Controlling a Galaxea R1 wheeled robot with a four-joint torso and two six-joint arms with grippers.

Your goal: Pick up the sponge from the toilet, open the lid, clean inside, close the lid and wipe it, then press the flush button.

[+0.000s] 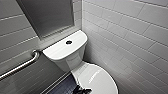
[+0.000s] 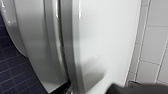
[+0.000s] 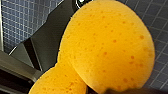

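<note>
Sponge (image 3: 107, 47), orange, rounded and pitted with small darker pores, clamped in the right gripper (image 3: 117, 90) and pressed into two bulges, a large one and a smaller one just beside it. Hanging close to the right wrist camera, over dark blue floor tiles (image 3: 22, 20) with pale grout lines.

Toilet (image 1: 75, 62), white ceramic, standing against a wall of white tiles (image 1: 130, 37). Lid (image 1: 100, 77), glossy white oval, down over the bowl (image 2: 32, 45). From the left wrist camera, lid and bowl seen edge-on, with a narrow shadowed seam between them and a strip of the same dark blue floor to one side.

Left gripper (image 1: 83, 90), a dark shape at the near left edge of the lid, touching it or just beside it, hard to say which. Open or closed: impossible to tell.

Flush button (image 1: 69, 42), a small dark circle at the centre of the flat white tank cover (image 1: 58, 51).

Grey recessed niche (image 1: 47, 15) in the wall just behind the rear edge of the tank cover. Steel grab bar (image 1: 20, 66), slanting along the grey tiled wall near the left end of the tank, well apart from the lid.
</note>
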